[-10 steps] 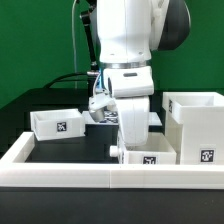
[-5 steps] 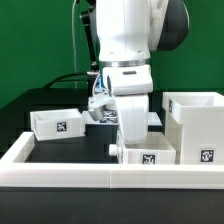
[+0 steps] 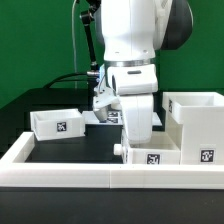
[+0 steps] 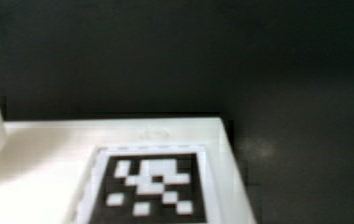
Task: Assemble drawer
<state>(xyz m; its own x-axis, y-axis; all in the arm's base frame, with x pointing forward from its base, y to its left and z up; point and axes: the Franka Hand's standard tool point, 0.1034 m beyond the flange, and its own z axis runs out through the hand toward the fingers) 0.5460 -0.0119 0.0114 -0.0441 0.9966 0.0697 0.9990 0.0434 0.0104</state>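
Note:
A small white tray (image 3: 150,157) with a tag on its front stands at the table's front, just left of the tall boxy housing (image 3: 200,125) in the exterior view. My gripper (image 3: 133,143) reaches straight down into this tray and appears shut on its wall; the fingertips are hidden behind the tray. The wrist view shows the tray's tagged face (image 4: 153,185) very close, with no fingers in sight. The second small tray (image 3: 57,123) stands apart at the exterior view's left.
A low white wall (image 3: 60,165) borders the black table (image 3: 70,148) at the front and left. The marker board (image 3: 97,116) lies behind my gripper, mostly hidden. A black cable (image 3: 70,78) runs behind the arm.
My gripper and the tray under it have shifted a little toward the exterior view's right, closer to the housing. The left tray has not moved.

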